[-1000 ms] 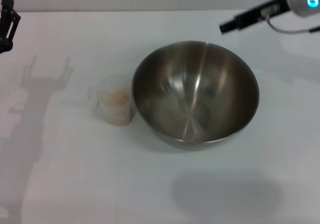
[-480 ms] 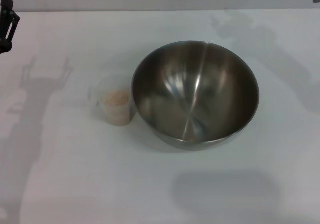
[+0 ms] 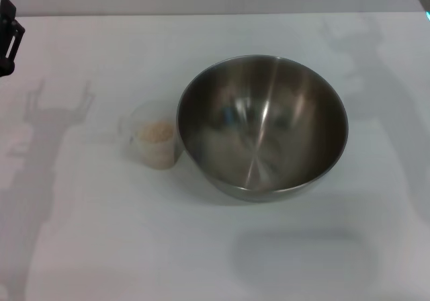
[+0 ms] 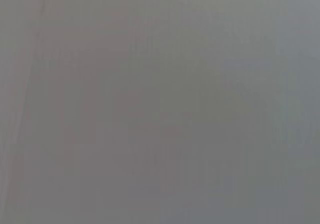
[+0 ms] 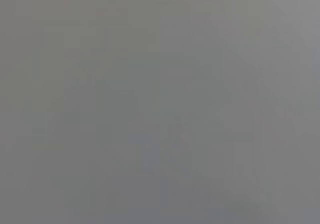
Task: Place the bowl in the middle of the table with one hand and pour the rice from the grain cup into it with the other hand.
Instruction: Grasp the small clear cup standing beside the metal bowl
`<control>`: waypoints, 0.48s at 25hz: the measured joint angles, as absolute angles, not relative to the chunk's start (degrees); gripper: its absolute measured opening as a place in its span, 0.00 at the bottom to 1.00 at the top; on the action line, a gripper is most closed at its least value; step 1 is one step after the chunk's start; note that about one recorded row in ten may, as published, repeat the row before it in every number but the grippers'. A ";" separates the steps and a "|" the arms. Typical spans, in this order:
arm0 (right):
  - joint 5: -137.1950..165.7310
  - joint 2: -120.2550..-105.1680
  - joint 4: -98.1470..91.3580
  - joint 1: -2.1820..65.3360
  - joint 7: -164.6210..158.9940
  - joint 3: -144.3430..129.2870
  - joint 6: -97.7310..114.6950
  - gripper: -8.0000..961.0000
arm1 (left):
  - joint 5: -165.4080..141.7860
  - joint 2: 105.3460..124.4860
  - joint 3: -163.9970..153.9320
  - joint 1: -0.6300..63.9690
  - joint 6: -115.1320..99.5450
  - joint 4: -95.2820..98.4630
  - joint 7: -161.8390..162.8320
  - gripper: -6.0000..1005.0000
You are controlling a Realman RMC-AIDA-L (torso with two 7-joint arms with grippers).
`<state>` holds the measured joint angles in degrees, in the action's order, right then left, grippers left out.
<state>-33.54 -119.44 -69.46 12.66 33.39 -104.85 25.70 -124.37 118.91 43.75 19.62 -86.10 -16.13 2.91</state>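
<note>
A plain white worktop [image 3: 101, 247] fills the head view, with a pale wall strip seen along the top edge. The left gripper [image 3: 8, 35] is seen only as a black piece at the far upper left edge of the frame, well apart from everything on the worktop; whether its fingers are parted or closed cannot be told, and nothing is seen held in it. Of the right arm, only a sliver is glimpsed at the upper right corner, and its gripper is not shown. Toward the centre, the grain cup [image 3: 153, 136] is seen upright at left of centre, with the rice [image 3: 155, 131] lying as a pale beige heap inside it. Just beside it, on the right, the bowl [image 3: 263, 125] is set slightly right of the frame's centre, its rim overlapping the cup's edge in this view; whether the two touch cannot be told. Arm shadows are cast across the worktop's left side and upper right. Both wrist views are filled by flat, featureless grey.
</note>
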 joint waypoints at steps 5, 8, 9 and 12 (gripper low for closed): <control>-35.40 -119.67 -46.16 14.39 25.81 -115.66 66.45 0.84 | -124.38 119.01 43.38 19.07 -86.13 -16.33 3.37 0.83; -41.74 -119.64 -34.40 17.35 16.15 -120.67 83.33 0.86 | -124.36 119.08 42.67 18.65 -86.13 -16.43 3.53 0.83; -43.67 -119.54 -31.97 17.92 13.13 -121.69 86.63 0.86 | -124.37 119.09 41.82 18.24 -86.15 -16.45 3.55 0.83; -45.76 -119.32 -26.35 18.22 3.07 -121.92 90.42 0.86 | -124.37 119.09 40.92 17.85 -86.24 -16.47 3.55 0.83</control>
<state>-45.76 -119.32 -26.35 18.22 3.07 -121.92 90.42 -124.37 119.09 40.92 17.85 -86.24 -16.48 3.55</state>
